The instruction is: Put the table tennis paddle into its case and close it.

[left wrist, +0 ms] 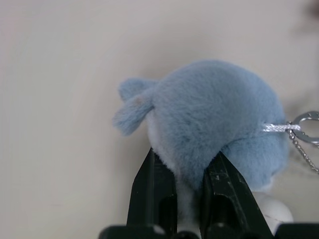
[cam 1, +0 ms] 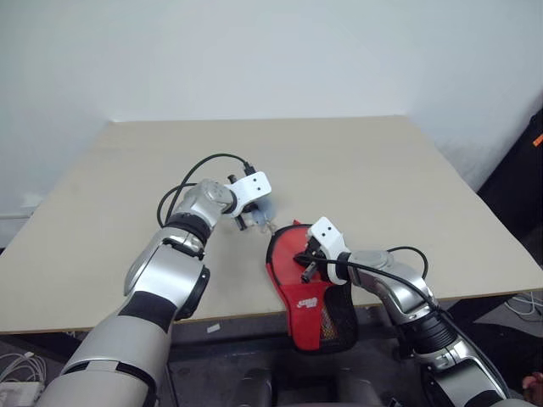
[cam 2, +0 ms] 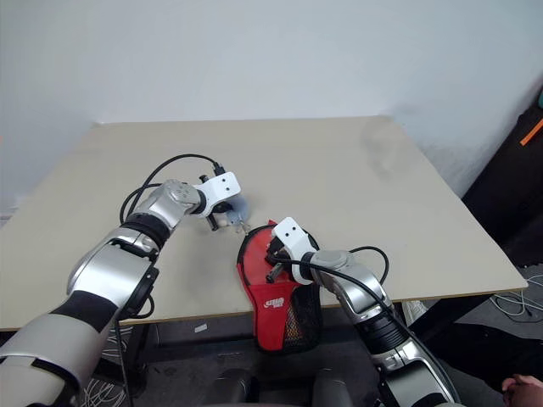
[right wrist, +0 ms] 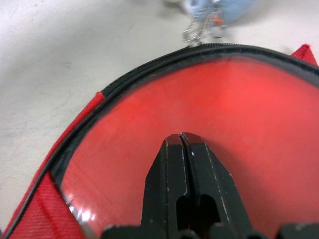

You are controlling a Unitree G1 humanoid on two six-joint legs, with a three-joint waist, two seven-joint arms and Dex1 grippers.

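Observation:
The case [cam 1: 307, 298], red fabric with black edging and a mesh lower section, lies at the table's front edge with its narrow end hanging over. Behind its clear panel [right wrist: 249, 109] a smooth red face shows, seemingly the table tennis paddle inside; its handle is hidden. My right gripper [cam 1: 308, 271] is shut, its tips resting on that panel [right wrist: 182, 137]. My left gripper [left wrist: 184, 159] is shut on a fluffy blue plush charm [left wrist: 209, 109]. The charm hangs on a small metal chain [right wrist: 202, 27] at the case's zipped round rim, just beyond the case.
The beige table [cam 1: 356, 170] stretches wide behind and to both sides of the case. Its front edge [cam 1: 237, 314] runs just under the case. Dark equipment [cam 1: 522, 178] stands beyond the right edge, and cables [cam 1: 530, 303] lie on the floor.

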